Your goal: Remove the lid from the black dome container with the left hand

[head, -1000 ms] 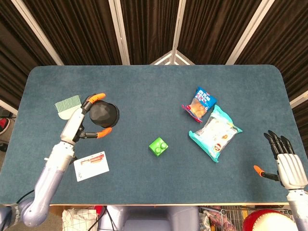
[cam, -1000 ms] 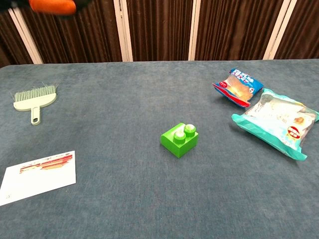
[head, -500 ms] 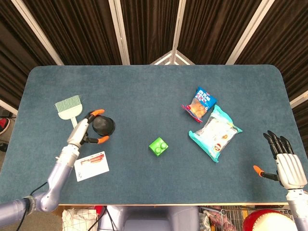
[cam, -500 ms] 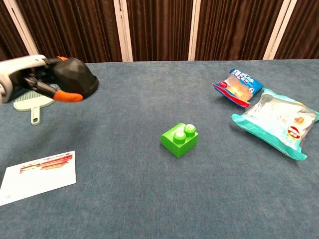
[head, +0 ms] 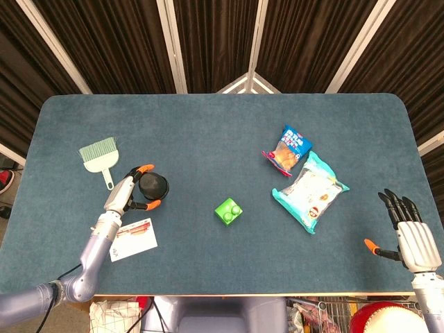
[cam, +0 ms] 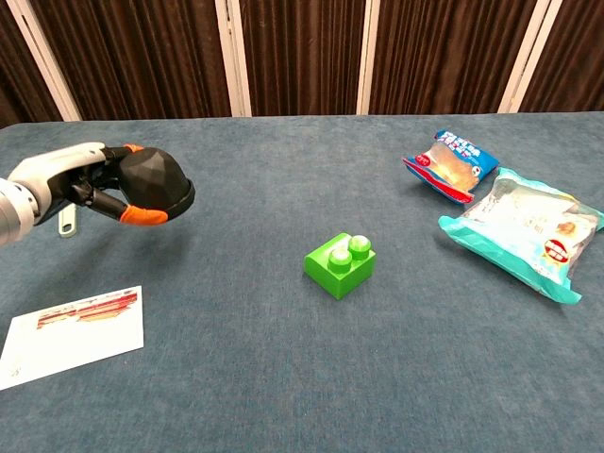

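Left robot hand (cam: 94, 189) grips the black faceted dome lid (cam: 151, 179), above the blue felt tabletop (cam: 283, 359), left side.
Risk, as judged: shallow fingertip pinch could let it slip and drop near the white card (cam: 71, 335). Right robot hand (head: 415, 239) idle, fingers spread, holding nothing.

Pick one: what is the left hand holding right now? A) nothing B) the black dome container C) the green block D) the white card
B: the left hand grips the black dome container and holds it above the table, while the green block and the white card lie on the table apart from it.
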`<move>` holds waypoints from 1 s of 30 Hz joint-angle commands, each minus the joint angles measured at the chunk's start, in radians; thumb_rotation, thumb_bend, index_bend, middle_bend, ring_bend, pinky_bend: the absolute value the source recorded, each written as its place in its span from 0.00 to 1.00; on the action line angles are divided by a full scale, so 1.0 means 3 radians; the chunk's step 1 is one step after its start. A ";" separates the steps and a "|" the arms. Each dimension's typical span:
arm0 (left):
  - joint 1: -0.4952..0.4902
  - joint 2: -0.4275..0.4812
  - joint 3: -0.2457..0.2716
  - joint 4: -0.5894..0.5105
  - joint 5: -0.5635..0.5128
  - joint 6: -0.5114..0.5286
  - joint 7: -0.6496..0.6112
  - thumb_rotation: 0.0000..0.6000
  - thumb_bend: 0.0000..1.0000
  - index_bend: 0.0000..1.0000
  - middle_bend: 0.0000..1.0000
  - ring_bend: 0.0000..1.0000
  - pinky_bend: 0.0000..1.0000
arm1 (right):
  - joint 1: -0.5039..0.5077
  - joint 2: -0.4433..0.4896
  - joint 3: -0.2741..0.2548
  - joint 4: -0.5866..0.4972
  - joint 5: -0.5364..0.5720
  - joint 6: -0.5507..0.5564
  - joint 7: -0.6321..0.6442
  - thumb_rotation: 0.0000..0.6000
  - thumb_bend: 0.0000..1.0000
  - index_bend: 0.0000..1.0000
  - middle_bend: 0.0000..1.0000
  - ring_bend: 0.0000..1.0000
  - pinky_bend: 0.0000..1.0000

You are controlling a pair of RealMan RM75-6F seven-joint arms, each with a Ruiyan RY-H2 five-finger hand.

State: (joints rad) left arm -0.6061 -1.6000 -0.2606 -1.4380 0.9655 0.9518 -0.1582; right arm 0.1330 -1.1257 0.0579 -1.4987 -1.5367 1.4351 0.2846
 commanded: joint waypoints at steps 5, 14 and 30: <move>-0.0024 -0.0169 0.0017 0.0247 0.0071 -0.0074 -0.0068 1.00 0.53 0.17 0.35 0.00 0.00 | 0.0012 -0.0014 -0.0004 0.0007 0.0007 -0.0024 -0.0020 1.00 0.21 0.00 0.01 0.11 0.01; -0.0031 -0.0278 0.0026 0.0433 0.0085 -0.0086 -0.0004 1.00 0.53 0.16 0.29 0.00 0.00 | 0.0034 -0.0024 -0.0014 0.0032 -0.0004 -0.0061 0.0034 1.00 0.21 0.00 0.01 0.11 0.01; -0.0004 -0.0437 0.0077 0.0646 0.0099 0.0042 0.0357 1.00 0.53 0.16 0.23 0.00 0.00 | 0.0033 -0.0014 -0.0037 0.0030 -0.0025 -0.0059 0.0112 1.00 0.21 0.00 0.01 0.11 0.01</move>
State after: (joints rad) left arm -0.6084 -1.7295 -0.2379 -1.2454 0.9952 0.9668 -0.0512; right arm 0.1438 -1.1295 0.0471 -1.4921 -1.5445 1.4162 0.3158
